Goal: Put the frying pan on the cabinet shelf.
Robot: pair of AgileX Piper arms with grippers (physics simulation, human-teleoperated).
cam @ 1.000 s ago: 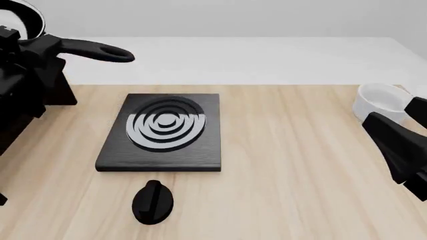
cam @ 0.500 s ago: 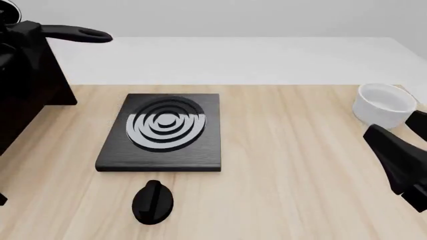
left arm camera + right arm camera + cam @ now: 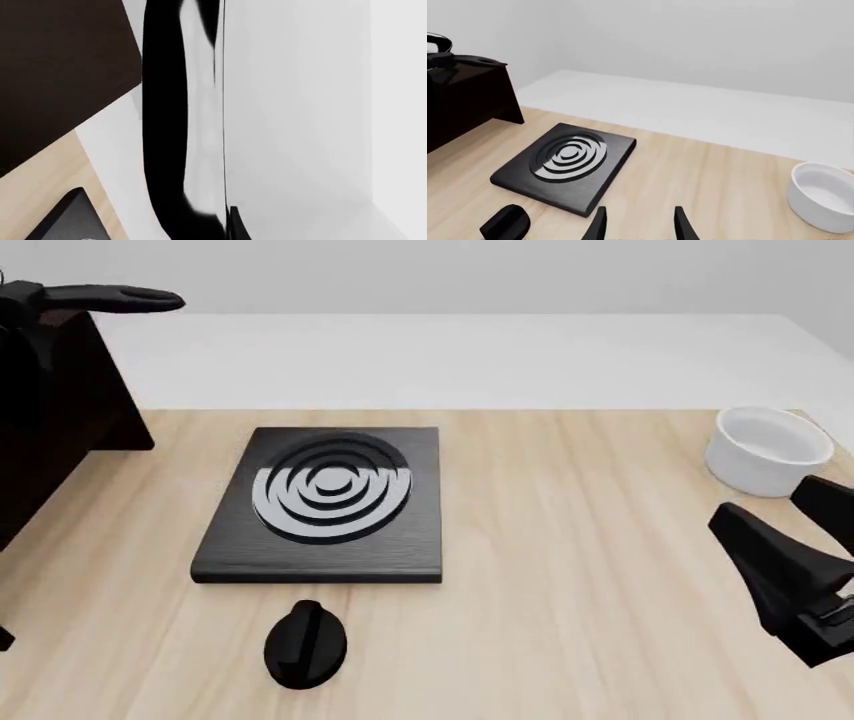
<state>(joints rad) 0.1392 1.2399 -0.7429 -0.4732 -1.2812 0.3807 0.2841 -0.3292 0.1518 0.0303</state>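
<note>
A square black stove plate with grey concentric rings lies flat on the light wooden table, left of the middle in the front view. Just in front of it, apart from its near edge, a black knob lies on the wood. Well apart, at the table's right edge, stands a white bowl, upright. Beyond the wood runs a pale grey surface.
</note>
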